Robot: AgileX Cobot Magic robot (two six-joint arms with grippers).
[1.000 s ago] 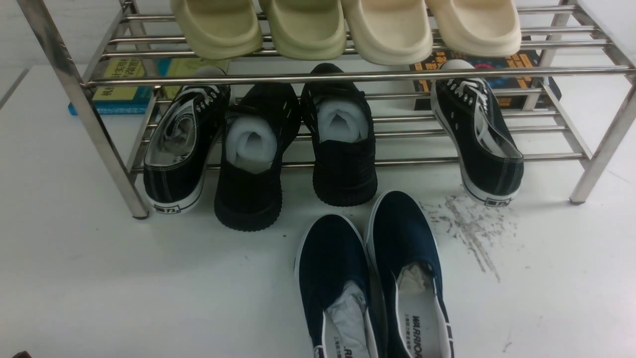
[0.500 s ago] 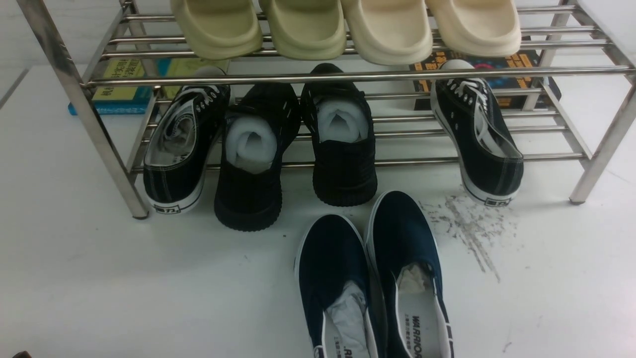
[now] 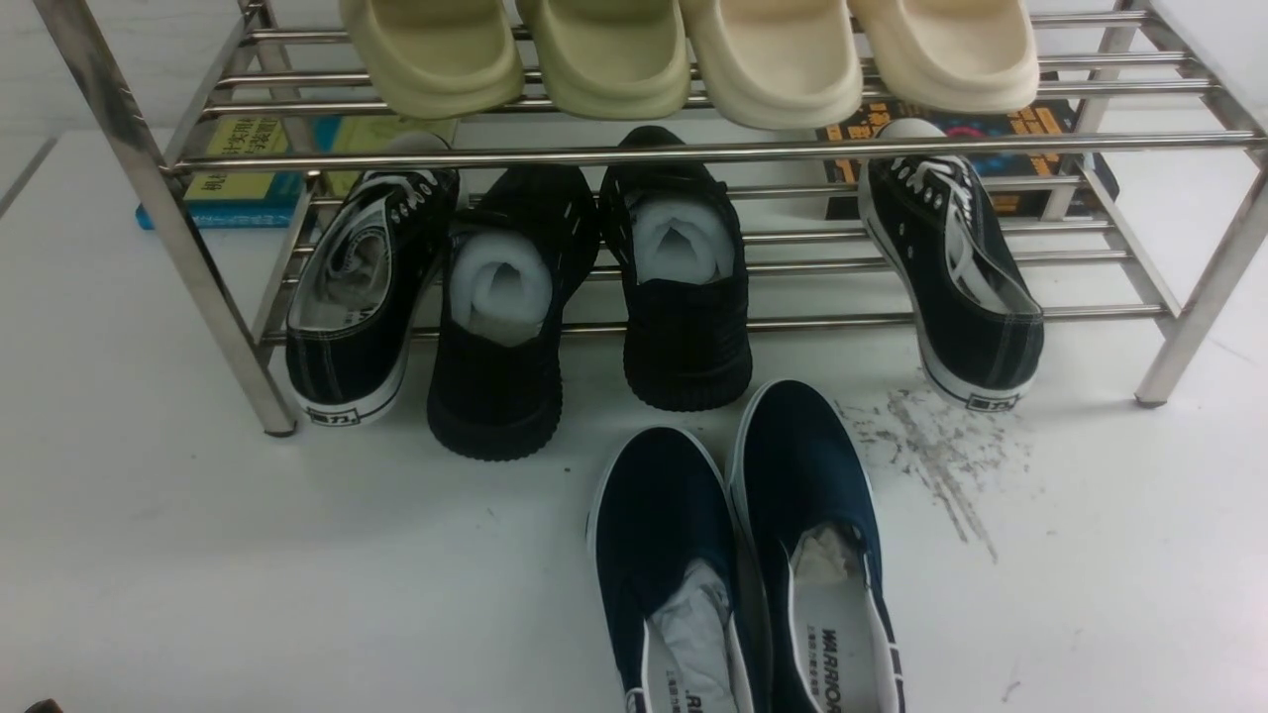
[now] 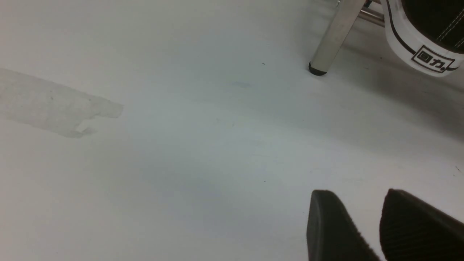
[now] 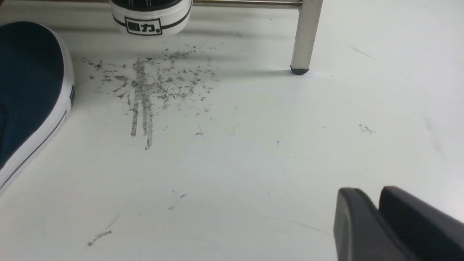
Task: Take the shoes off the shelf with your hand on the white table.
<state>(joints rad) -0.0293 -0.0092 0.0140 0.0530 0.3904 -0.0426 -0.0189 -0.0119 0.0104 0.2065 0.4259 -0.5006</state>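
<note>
The shoes are a navy slip-on pair, one [image 3: 659,515] beside the other [image 3: 802,465], lying on the white table [image 3: 248,555] in front of the shelf [image 3: 693,152], toes toward it. Crumpled paper fills both. One navy toe [image 5: 25,83] shows in the right wrist view. My left gripper [image 4: 357,195] hovers open over bare table near a shelf leg [image 4: 335,32], with nothing between its fingers. My right gripper [image 5: 369,192] stands barely open, only a thin slit between its tips, and it is empty, to the right of the shoes. The hand is out of view.
The lower tier holds two black lace-up sneakers [image 3: 362,287] [image 3: 966,267] and two all-black shoes [image 3: 510,307] [image 3: 684,277]. Cream slippers [image 3: 693,59] sit on the top tier. Books [image 3: 238,168] lie behind. Black scuff streaks [image 5: 145,94] mark the table by a shelf leg [image 5: 306,32].
</note>
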